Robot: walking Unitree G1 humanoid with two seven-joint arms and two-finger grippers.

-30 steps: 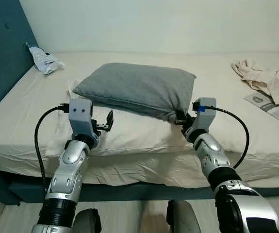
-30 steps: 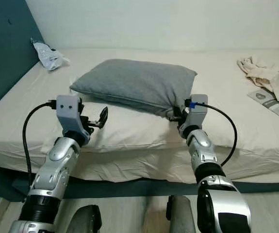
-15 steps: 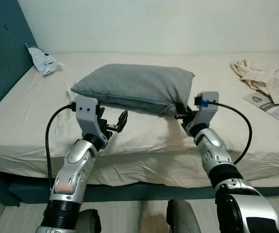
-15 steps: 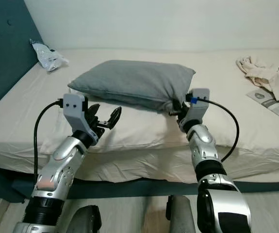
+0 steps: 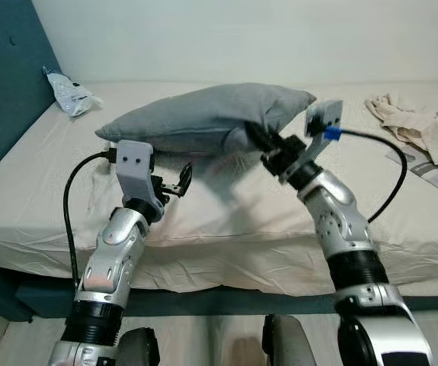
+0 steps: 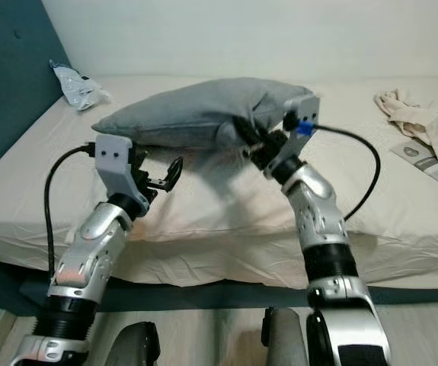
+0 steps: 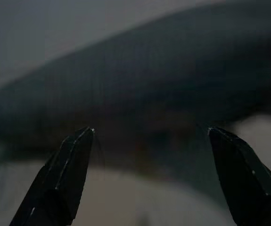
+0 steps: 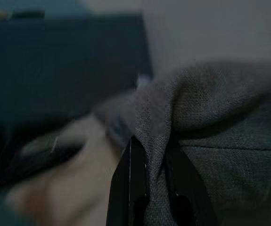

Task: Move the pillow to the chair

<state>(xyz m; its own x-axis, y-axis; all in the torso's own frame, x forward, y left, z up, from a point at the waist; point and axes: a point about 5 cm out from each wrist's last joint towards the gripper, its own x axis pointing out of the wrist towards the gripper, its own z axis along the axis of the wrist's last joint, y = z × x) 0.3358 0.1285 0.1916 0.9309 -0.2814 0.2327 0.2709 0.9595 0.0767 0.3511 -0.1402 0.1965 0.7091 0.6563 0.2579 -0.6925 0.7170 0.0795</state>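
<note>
While our right tool (image 5: pixel 255 137) pinches the grey pillow (image 5: pixel 203 118) by its edge, raised above the bed (image 5: pixel 226 221), our left tool (image 5: pixel 174 181) hangs spread just beneath it.

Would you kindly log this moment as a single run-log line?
phase: lifting | right gripper: shut on pillow, corner raised off bed | left gripper: open, under pillow's near edge | chair: unseen

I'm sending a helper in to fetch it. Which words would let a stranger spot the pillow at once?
Look at the cream bed against the white wall. The pillow is the big grey cushion near its middle, one corner pinched by the right gripper, unlike the small white bag and beige cloth at either side.
</note>
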